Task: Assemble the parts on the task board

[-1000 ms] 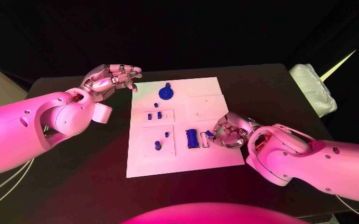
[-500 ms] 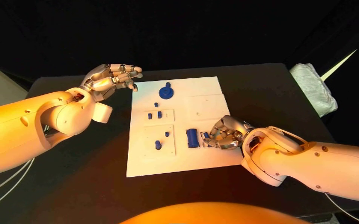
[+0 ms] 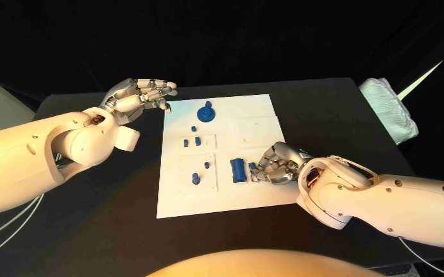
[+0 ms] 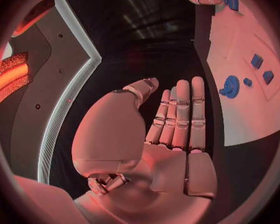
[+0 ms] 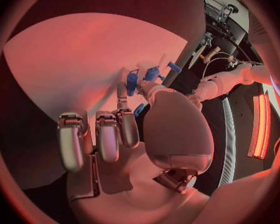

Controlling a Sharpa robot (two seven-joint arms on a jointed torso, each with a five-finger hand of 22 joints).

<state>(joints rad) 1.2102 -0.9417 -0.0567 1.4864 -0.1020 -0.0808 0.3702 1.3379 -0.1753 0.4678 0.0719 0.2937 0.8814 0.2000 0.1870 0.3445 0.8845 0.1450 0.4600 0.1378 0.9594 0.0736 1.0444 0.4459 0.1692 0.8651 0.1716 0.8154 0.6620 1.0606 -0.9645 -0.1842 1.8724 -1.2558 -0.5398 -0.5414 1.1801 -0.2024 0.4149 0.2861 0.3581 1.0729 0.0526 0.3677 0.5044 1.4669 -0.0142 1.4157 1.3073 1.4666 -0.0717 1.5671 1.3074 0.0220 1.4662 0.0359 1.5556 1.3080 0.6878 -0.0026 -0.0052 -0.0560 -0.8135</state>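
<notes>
Board (image 3: 264, 120), a white plate, lay mid-table (image 3: 324, 104) with blue parts on it. Round gear-like part (image 3: 206, 113) sat near the board's far edge. Two small pieces (image 3: 192, 142) sat in a recessed square nearer the board's middle. Another piece (image 3: 195, 178) sat in the square below that. Long blue block (image 3: 238, 170) stood in the board's near half, just beside the right hand (image 3: 273, 165). Right hand rested on the board's near right part, fingers curled down around a small blue piece (image 3: 253, 167); contact looked like a pinch but could not tell for sure. Left hand (image 3: 138, 96) hovered off the board's far left corner, apart from it, holding nothing; wrist view showed its fingers (image 4: 180, 114) straight and pressed together.
</notes>
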